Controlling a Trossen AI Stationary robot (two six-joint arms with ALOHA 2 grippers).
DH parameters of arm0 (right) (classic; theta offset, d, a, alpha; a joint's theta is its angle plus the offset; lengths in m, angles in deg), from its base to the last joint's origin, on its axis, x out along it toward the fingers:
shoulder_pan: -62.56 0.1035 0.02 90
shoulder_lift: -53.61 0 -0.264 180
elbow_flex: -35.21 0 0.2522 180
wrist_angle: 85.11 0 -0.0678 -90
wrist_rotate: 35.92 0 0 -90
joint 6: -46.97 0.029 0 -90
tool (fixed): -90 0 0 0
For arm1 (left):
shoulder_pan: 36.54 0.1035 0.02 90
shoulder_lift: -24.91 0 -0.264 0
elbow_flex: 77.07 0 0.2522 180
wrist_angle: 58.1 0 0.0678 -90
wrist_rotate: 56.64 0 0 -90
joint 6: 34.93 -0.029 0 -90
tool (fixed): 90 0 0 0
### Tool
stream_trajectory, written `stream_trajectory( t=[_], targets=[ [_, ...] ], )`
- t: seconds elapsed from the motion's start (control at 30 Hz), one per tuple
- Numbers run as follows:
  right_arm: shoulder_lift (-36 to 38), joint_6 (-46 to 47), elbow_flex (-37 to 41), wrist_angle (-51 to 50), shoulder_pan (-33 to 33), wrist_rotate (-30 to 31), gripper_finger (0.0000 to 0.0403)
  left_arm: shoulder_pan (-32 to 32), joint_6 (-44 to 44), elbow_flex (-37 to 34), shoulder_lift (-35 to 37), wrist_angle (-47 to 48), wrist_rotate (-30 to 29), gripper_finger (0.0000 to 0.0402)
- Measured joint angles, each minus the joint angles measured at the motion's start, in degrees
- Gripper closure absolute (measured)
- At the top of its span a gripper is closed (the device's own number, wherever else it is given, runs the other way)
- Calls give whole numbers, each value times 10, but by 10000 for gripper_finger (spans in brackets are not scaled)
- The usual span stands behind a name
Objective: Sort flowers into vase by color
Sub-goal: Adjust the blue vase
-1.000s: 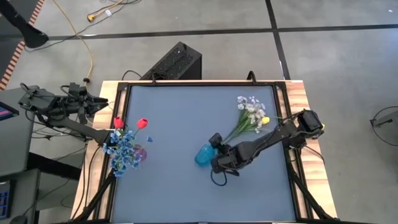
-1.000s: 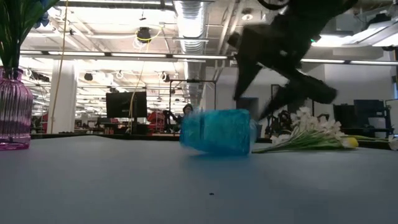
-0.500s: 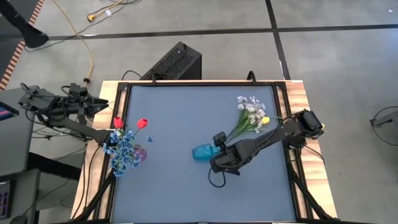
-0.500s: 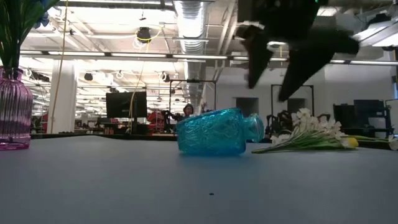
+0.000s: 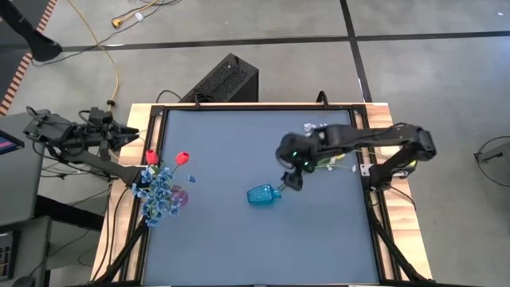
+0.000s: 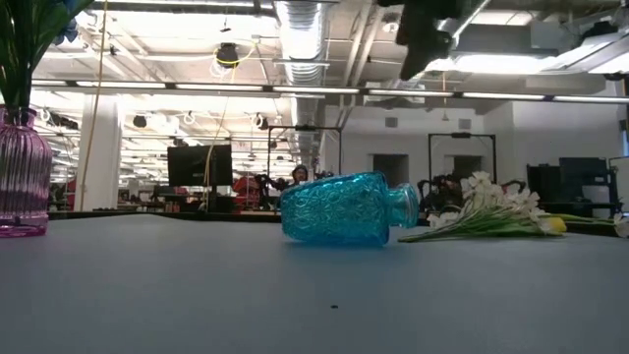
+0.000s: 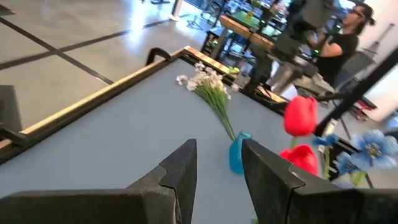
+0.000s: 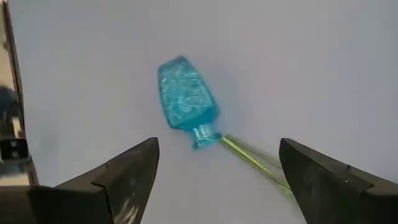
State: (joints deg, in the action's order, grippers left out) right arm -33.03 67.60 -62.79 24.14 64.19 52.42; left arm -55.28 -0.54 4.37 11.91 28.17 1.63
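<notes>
Open mat across centre and front, toppled blue vase [image 5: 260, 195] mid-table, white flowers [image 5: 323, 135] back right, pink vase [image 5: 177, 197] left edge

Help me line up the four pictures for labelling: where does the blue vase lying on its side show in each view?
High view: blue vase slightly right of table centre, neck toward the right end effector.
Low view: centre, on its side, neck pointing right.
Left wrist view: small, far across the table, past the fingers.
Right wrist view: upper centre.
Shared landmark: the white flowers by its neck.
</notes>
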Motion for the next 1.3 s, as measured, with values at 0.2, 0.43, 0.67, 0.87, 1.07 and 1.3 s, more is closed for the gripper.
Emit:
stream_trajectory(
  t=[0.2, 0.43, 0.67, 0.87, 1.07, 1.3],
  targets=[
    [50, 128, 29, -62, -55, 31, 47, 0, -1, 0, -2, 0, 30, 288],
    [95, 303, 59, -19, -109, 0, 47, 0, -14, 0, -2, 0, 34, 288],
    [88, 382, 60, 20, -78, 26, 47, 0, -81, 20, -80, -17, 100, 288],
    [86, 417, 60, 54, -14, 62, 47, 0, -160, 125, -200, -11, 103, 288],
    [34, 256, 59, 124, 108, 76, 47, 0, -241, 224, -297, 7, 120, 288],
    [-74, 63, 59, 157, 165, 95, 47, 0, -284, 264, -333, 9, 127, 288]
  ],
)
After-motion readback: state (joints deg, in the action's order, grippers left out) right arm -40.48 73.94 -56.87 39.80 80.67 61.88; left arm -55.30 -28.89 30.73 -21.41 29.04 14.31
